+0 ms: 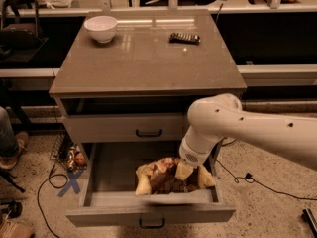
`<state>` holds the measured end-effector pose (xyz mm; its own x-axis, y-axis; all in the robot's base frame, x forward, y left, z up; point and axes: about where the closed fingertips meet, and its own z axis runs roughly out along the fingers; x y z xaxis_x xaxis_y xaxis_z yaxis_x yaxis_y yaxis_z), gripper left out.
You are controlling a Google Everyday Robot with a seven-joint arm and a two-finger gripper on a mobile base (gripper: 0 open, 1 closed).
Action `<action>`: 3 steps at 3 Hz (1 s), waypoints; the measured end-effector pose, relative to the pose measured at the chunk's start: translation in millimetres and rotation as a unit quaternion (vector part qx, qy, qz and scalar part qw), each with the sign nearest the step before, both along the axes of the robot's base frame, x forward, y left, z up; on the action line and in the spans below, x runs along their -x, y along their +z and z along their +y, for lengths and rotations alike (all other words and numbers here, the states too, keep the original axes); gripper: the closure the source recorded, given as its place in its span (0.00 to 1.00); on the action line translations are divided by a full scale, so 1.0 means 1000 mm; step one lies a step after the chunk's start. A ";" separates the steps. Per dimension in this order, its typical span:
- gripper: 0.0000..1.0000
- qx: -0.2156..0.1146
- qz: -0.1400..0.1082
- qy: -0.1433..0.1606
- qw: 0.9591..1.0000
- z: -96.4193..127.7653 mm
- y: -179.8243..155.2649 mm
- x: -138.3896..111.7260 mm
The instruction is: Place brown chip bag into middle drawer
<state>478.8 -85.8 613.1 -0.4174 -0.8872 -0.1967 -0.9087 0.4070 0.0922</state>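
Note:
The brown chip bag (163,177), dark brown with pale yellow ends, sits low inside the open middle drawer (148,213), near its front right. The drawer is the lowest one of the grey cabinet and is pulled out. My gripper (185,171) is at the end of the white arm reaching in from the right. It is down in the drawer, against the right part of the bag.
A white bowl (101,28) and a small black remote (184,37) sit at the back of the cabinet top (143,63). The closed drawer above (148,129) has a dark handle. Cables and a blue X mark lie on the floor at left (69,182). A person's foot is at far left (12,148).

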 end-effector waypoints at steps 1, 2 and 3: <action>0.74 -0.044 0.027 -0.036 0.998 0.052 -0.061 -0.009; 0.51 -0.070 0.029 -0.058 0.995 0.077 -0.080 -0.023; 0.28 -0.091 0.024 -0.080 0.992 0.087 -0.088 -0.033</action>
